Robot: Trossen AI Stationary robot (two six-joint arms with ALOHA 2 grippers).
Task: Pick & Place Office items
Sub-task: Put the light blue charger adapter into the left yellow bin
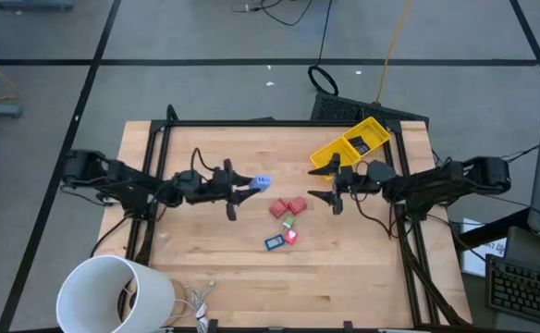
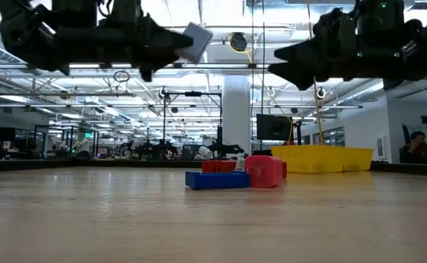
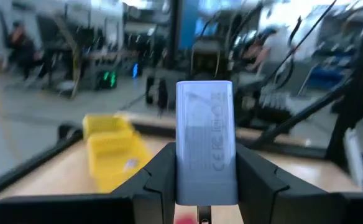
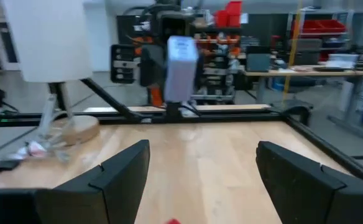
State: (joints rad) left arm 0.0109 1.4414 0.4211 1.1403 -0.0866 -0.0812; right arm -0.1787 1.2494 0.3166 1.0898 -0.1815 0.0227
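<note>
Left gripper (image 1: pixel 251 184) pinching pale blue rectangle (image 1: pixel 263 181) aloft by one end | right gripper (image 1: pixel 322 183) open, empty | risk: shallow grip, piece twists free short of yellow bin (image 1: pixel 353 142)

The left gripper (image 3: pixel 204 186) clamps a pale blue rectangle (image 3: pixel 205 149), yellow bin (image 3: pixel 110 149) beyond.
</note>
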